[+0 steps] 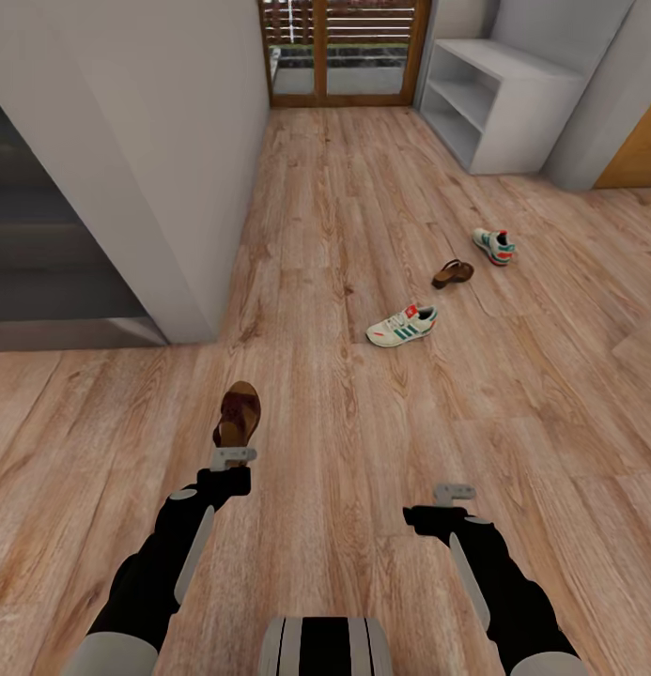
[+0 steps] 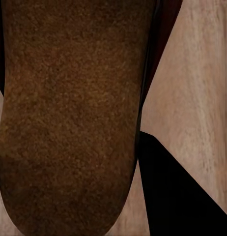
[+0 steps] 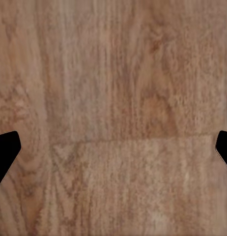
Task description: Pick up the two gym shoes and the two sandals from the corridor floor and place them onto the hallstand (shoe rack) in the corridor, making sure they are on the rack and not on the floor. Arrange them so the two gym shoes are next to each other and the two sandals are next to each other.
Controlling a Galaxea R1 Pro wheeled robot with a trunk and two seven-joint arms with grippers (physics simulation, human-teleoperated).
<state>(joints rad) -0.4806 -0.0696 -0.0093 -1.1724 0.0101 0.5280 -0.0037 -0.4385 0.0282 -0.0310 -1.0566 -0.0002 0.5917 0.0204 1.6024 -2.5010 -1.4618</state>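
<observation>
- Head view: the left end effector (image 1: 233, 457) sits in the lower left of the frame and pinches the heel end of one sandal (image 1: 239, 413), which sticks out ahead of it over the corridor floor (image 1: 344, 207).
- The right end effector (image 1: 454, 493) is in the lower right, holding nothing. From here I cannot tell how wide it is.
- One gym shoe (image 1: 401, 326) lies near the middle of the frame. The other sandal (image 1: 453, 273) is just up and right of it, and the second gym shoe (image 1: 494, 246) is further up and right. All three are on the floor.
- The hallstand (image 1: 499, 99) stands in the upper right, well apart from the shoes, with nothing on it that I can see.
- I think the step is carrying the first sandal. Next the robot must roll to the rack and set it on a shelf.
- Left wrist view: the brown sandal (image 2: 69, 113) is very close and cut off. The dark shape may be a finger; it is hard to tell.
- Right wrist view: two fingertips (image 3: 5, 152) sit at the far edges, spread wide over bare planks.
</observation>
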